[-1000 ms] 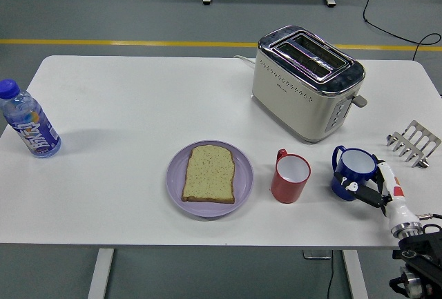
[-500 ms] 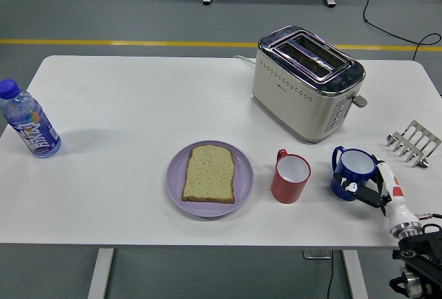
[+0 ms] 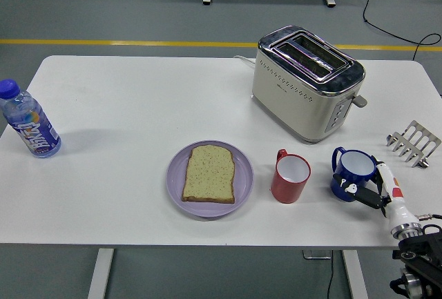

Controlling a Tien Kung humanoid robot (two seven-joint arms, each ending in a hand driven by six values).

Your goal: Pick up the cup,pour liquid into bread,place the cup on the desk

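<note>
A blue cup (image 3: pixel 352 168) stands on the white table (image 3: pixel 124 105) at the right, its handle pointing left. A red cup (image 3: pixel 290 178) stands to its left, empty inside as far as I can see. Further left, a slice of bread (image 3: pixel 209 173) lies flat on a purple plate (image 3: pixel 176 185). My right hand (image 3: pixel 369 181) comes up from the lower right corner and sits against the blue cup's near right side. Its white finger (image 3: pixel 388 181) lies along the cup's right and the thumb tip is at the cup's front. The fingers are spread, and the cup rests on the table.
A cream and chrome toaster (image 3: pixel 307 81) stands behind the cups. A small metal toast rack (image 3: pixel 413 143) is at the right edge. A blue-capped bottle (image 3: pixel 29 121) stands at the far left edge.
</note>
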